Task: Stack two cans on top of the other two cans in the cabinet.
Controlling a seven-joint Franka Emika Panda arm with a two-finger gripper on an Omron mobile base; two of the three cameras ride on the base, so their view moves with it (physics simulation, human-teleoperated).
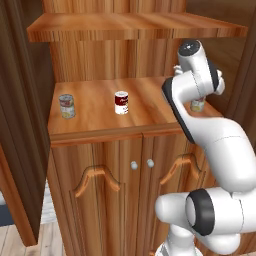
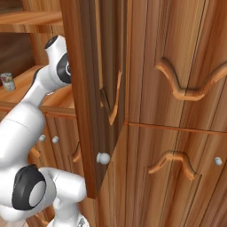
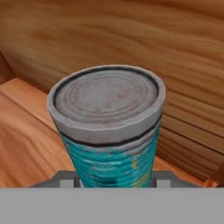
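A: While the fingers pinch the teal can low on the shelf by the right side wall, what's the risk?
B: Likely tilting; the lift could clip that wall.

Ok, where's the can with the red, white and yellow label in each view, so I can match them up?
Left base view: the red, white and yellow can stands at the left end of the shelf.
Right base view: same can, at the far left edge.
Hand view: the centre can is the teal can, a different one.
Shared landmark: the round knobs below the shelf.
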